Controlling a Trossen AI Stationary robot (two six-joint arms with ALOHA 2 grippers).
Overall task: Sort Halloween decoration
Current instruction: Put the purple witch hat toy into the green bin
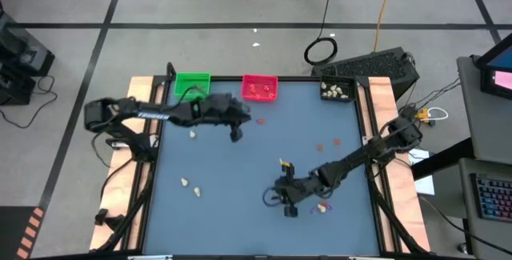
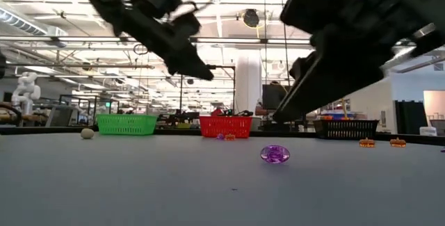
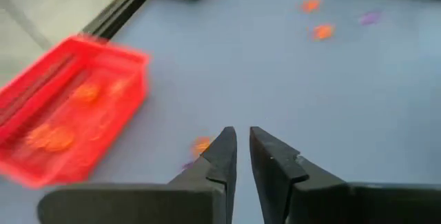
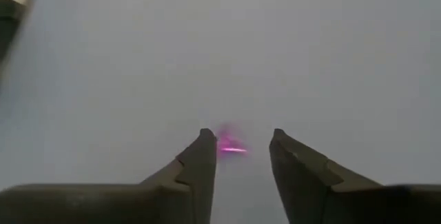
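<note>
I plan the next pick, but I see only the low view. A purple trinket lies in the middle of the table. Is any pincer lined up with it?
Observer: Yes. In the right wrist view the purple trinket shows in the gap of the open right pincer.
Operator: Which tray already has orange pieces inside?
Observer: From above, the red tray holds orange pieces.
Operator: And the other arm?
Observer: The left pincer hangs close beside the red tray.
</note>
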